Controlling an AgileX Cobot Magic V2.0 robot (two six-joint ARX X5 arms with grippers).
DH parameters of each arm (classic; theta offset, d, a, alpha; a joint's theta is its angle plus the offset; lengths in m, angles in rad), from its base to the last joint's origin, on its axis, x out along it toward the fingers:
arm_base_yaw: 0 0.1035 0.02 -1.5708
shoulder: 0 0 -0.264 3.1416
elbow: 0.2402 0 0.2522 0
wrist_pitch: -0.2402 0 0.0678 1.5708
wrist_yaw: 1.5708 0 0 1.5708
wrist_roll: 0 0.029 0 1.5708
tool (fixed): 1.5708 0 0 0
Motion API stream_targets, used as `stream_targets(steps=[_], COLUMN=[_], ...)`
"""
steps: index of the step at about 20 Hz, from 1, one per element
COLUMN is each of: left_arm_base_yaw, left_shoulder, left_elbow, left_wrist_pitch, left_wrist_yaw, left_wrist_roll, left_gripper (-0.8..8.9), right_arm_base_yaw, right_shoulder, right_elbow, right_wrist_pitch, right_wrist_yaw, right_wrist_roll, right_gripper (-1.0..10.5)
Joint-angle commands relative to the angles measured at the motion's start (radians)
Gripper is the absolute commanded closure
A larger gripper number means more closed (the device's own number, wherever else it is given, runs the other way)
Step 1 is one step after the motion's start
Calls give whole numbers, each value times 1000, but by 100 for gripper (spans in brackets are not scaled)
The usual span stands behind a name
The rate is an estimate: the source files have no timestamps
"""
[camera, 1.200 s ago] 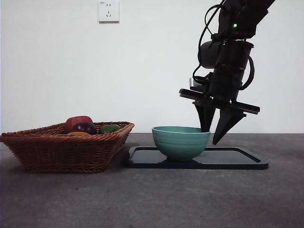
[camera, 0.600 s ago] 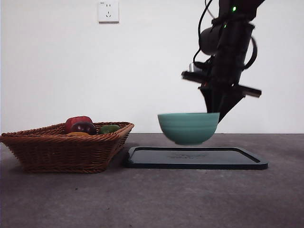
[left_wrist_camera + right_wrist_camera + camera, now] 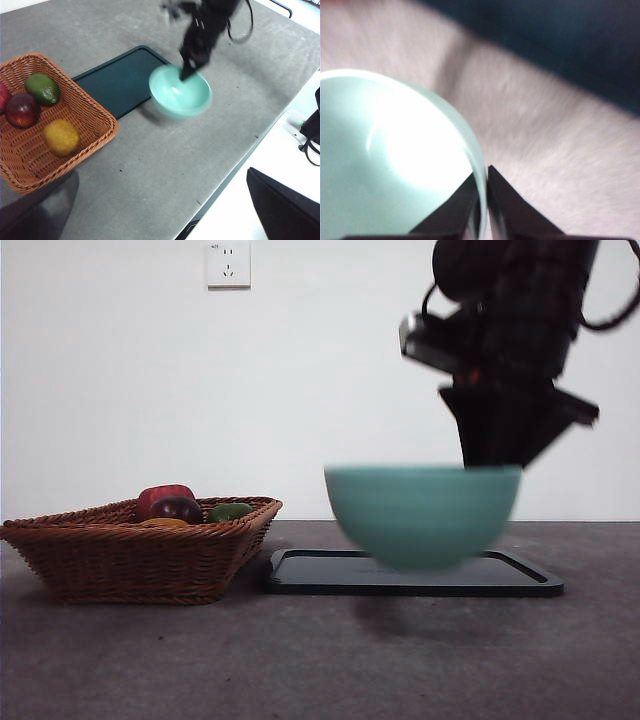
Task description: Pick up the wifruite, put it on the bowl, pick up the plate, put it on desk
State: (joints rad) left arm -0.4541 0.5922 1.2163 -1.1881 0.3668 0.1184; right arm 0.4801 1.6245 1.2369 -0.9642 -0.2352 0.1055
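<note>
Right gripper [image 3: 482, 200] clamped on teal bowl [image 3: 422, 515] rim, held upright, mouth up, above desk [image 3: 300, 660] near black tray [image 3: 300, 575].

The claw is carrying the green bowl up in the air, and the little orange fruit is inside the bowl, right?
Not quite. The claw does carry the bowl in the air, but the bowl is empty. The left wrist view shows the orange fruit lying in the basket.

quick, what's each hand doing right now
Right hand: shut on the rim of the teal bowl, holding it in the air above the desk.
Left hand: open and empty, held still above the desk.
</note>
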Motion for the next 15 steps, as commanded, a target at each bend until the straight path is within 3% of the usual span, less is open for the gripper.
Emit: stream_targets(steps=[1, 6, 13, 15], left_arm_base_yaw=[-5, -5, -5, -5], left_shoulder=[2, 2, 2, 2], left_elbow=[11, 11, 11, 11], left_wrist_pitch=[6, 6, 7, 6], left_wrist_yaw=[5, 5, 5, 5], left_wrist_roll=[12, 12, 12, 12], left_gripper=[219, 219, 219, 219], right_arm_base_yaw=[28, 62, 61, 61], right_shoulder=[14, 15, 15, 15], right_elbow=[-60, -166, -192, -192], right_wrist_pitch=[69, 208, 216, 216], right_wrist_yaw=[0, 10, 28, 27], right_wrist_roll=[22, 75, 81, 81], right_gripper=[938, 938, 920, 699])
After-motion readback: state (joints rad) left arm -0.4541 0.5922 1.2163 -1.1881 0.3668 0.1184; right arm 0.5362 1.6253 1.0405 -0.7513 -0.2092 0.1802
